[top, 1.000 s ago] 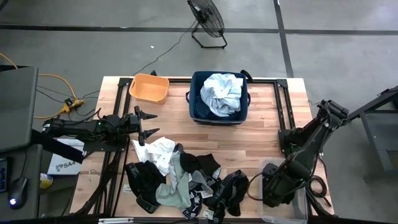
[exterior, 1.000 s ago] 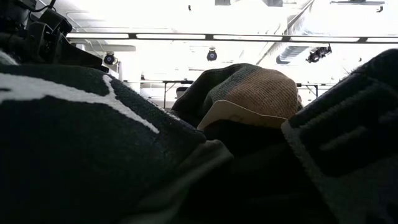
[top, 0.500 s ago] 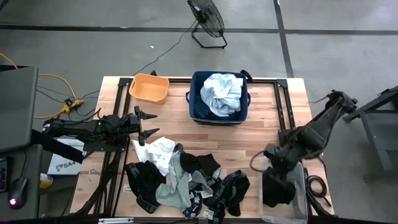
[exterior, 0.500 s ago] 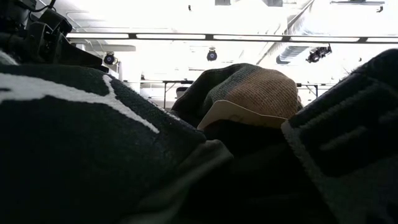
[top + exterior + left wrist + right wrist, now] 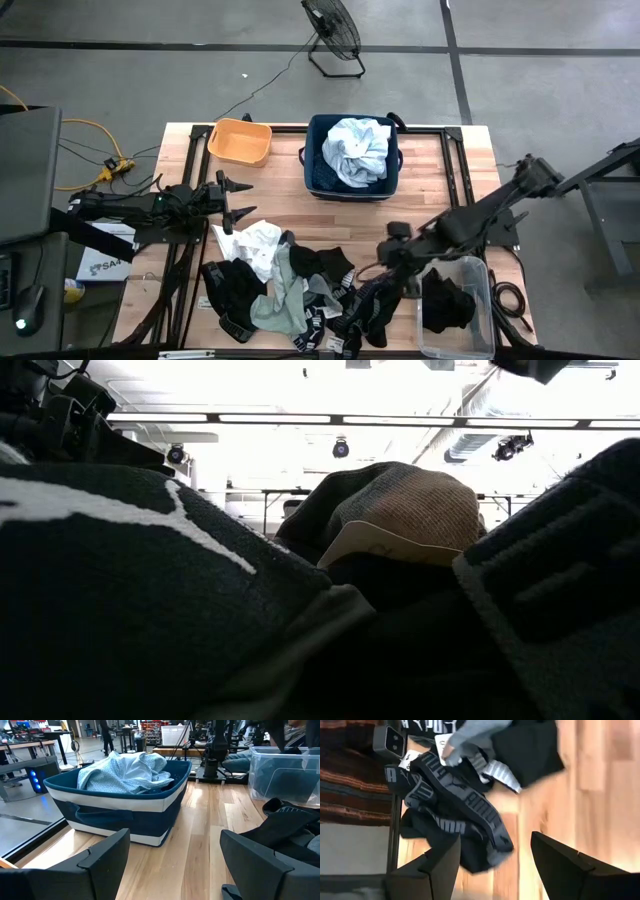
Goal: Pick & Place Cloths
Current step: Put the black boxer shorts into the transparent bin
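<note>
The word "PUMA" can be read in pale grey letters along the dark elastic waistbands of the black underwear pieces point(image 5: 455, 800) lying in the heap at the front edge of the wooden bench point(image 5: 600, 785); it repeats several times along the bands, and shows again in larger white letters on a black piece point(image 5: 437, 726) beside them. A white sheet point(image 5: 100, 266) under the bench's left edge bears dark print reading roughly "SA4", not fully legible.

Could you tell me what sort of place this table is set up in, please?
Probably a workshop or robotics lab: bare concrete floor with a floor fan, workbenches and shelves beyond the navy bin, and strip lights overhead.
</note>
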### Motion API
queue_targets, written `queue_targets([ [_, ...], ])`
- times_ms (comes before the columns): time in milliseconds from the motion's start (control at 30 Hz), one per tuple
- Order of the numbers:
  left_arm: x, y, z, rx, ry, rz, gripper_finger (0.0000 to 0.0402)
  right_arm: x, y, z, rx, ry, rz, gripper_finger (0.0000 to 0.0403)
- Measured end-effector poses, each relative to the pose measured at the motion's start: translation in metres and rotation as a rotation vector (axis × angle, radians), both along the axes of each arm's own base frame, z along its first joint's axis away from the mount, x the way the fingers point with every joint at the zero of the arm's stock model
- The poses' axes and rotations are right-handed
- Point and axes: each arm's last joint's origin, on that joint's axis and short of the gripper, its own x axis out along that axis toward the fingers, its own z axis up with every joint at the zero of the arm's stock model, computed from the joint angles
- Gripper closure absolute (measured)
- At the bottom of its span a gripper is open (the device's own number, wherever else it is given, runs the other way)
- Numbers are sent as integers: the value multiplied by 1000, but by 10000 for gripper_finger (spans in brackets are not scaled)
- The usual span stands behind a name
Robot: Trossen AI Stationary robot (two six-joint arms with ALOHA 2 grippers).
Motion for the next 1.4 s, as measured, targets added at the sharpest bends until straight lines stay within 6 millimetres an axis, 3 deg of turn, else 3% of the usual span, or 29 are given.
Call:
queue_targets([
  [233, 0, 0, 0, 0, 0, 0, 96, 24, 27, -45, -44, 105, 63, 170],
  [633, 0, 0, 0, 0, 0, 0, 96, 22, 62, -92, -237, 176, 244, 170],
  [1133, 0, 0, 0, 0, 0, 0, 96, 42, 72, -122, -350, 89, 511, 170],
  [1400, 0, 0, 0, 0, 0, 0, 96, 50, 79, -137, -314, 68, 558, 170],
])
